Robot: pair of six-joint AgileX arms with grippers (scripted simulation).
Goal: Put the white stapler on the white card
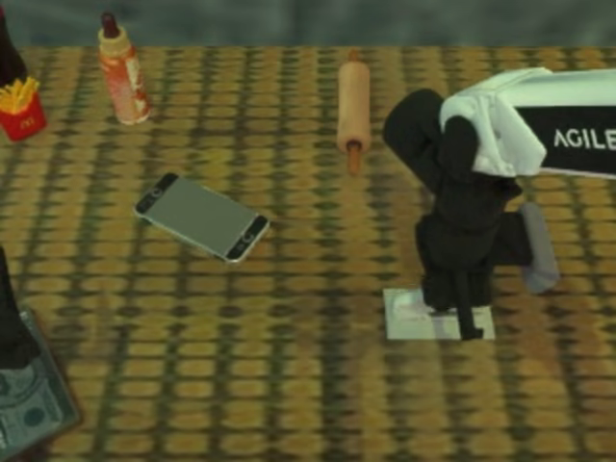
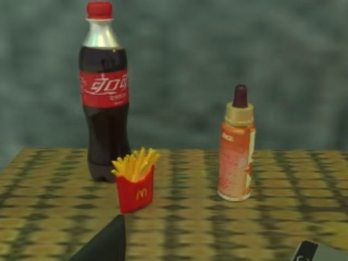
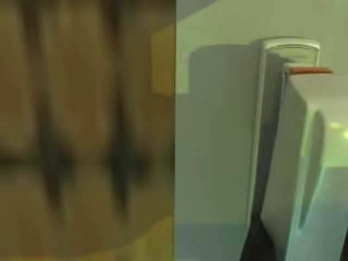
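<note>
My right pincer stood low over the white card, which lay on the patterned worktop toward the right side, nearer the front. The arm's black wrist covered most of the card's middle, so from above I could not make out the white stapler. In the right wrist view the white stapler showed close up at the right side of the frame, lying against the card's pale surface, apparently resting on it, though the view was too tight to be sure. I could not tell whether that pincer was released or still clenched on the stapler.

My left arm sat parked at the worktop's left edge, beside a banknote; its pincer's state I could not tell either.

Elsewhere, a smartphone lay left of centre, a rolling pin behind the card, and a sauce bottle, a carton of fries and a cola bottle stood at the back left.
</note>
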